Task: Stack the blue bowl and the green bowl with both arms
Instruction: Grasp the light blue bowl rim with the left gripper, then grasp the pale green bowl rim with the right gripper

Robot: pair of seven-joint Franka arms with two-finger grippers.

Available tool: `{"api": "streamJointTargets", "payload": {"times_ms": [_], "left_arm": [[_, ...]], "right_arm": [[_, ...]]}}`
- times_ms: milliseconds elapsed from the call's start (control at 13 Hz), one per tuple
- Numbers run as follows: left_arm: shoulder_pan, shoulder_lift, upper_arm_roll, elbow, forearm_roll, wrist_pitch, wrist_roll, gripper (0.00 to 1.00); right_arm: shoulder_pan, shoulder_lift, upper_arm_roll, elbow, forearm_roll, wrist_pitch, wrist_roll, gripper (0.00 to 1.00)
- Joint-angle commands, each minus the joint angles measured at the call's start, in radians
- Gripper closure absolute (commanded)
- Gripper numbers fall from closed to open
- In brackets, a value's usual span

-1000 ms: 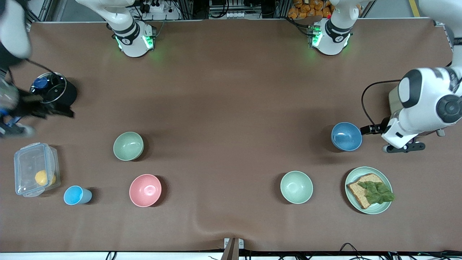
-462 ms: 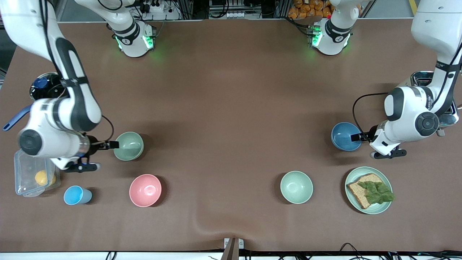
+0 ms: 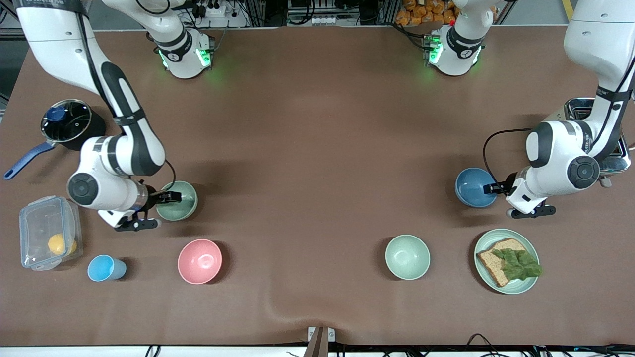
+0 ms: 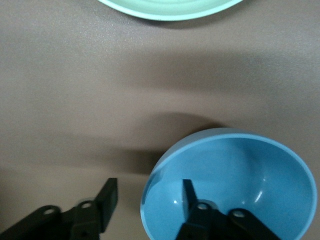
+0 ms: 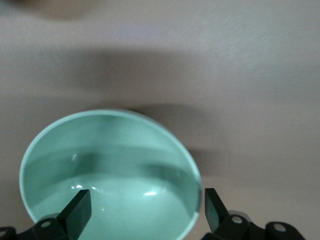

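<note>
A brown matte cloth covers the whole bench [image 3: 317, 148], smooth except for a low ripple at the edge nearest the front camera. Along the top of the front view, cables, a power strip and some orange packets sit past the bench edge between the two arm bases.

The round matte medium-blue bowl [image 3: 474, 187] stands toward the left arm's end. The left hand [image 3: 491, 189] is at its rim with its two fingers spread: in the left wrist view one finger [image 4: 190, 192] is inside the bowl [image 4: 235, 175] and the other [image 4: 107, 197] outside, so the wall lies between them, not pinched. A chrome toaster [image 3: 580, 106] shows partly past the left arm.

Toward the right arm's end, a round pale mint-green bowl [image 3: 179, 201] rests on the cloth. The right hand [image 3: 171, 197] is over it, released, its fingers [image 5: 80, 207] wide apart on either side of the bowl's rim.

A second pale mint-green bowl [image 3: 407, 257] sits nearer the camera than the blue bowl, beside a pale green plate [image 3: 531, 284] carrying a slice of brown bread [image 3: 491, 258] and a lettuce leaf [image 3: 518, 264]. A round pink bowl [image 3: 199, 261], a small light-blue cup [image 3: 105, 268], a clear lidded plastic box [image 3: 44, 223] with a yellow fruit [image 3: 57, 244] inside, and a black lidded saucepan [image 3: 69, 123] with a blue handle lie toward the right arm's end.
</note>
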Motion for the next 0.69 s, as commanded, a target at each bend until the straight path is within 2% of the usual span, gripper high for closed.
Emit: {"api": "streamJointTargets", "payload": {"times_ms": [0,77,154,231,615], "left_arm": [[0.002,0.010,-0.005,0.000,0.024,0.012,-0.005,0.90],[0.003,0.011,-0.007,0.000,0.024,0.012,-0.006,1.00],[0.004,0.011,-0.005,0.000,0.024,0.012,-0.006,1.00],[0.004,0.017,-0.005,0.003,0.024,0.012,-0.008,1.00],[0.004,-0.042,-0.013,0.018,0.022,-0.005,-0.011,1.00]], "right_arm": [[0.011,-0.003,-0.006,-0.069,-0.059,0.092,-0.007,0.00],[0.011,-0.005,-0.006,-0.081,-0.094,0.119,-0.007,0.45],[0.011,-0.003,-0.006,-0.081,-0.110,0.122,-0.007,0.88],[0.013,-0.006,-0.006,-0.080,-0.110,0.122,-0.007,1.00],[0.014,-0.041,-0.004,-0.071,-0.110,0.107,-0.005,1.00]]}}
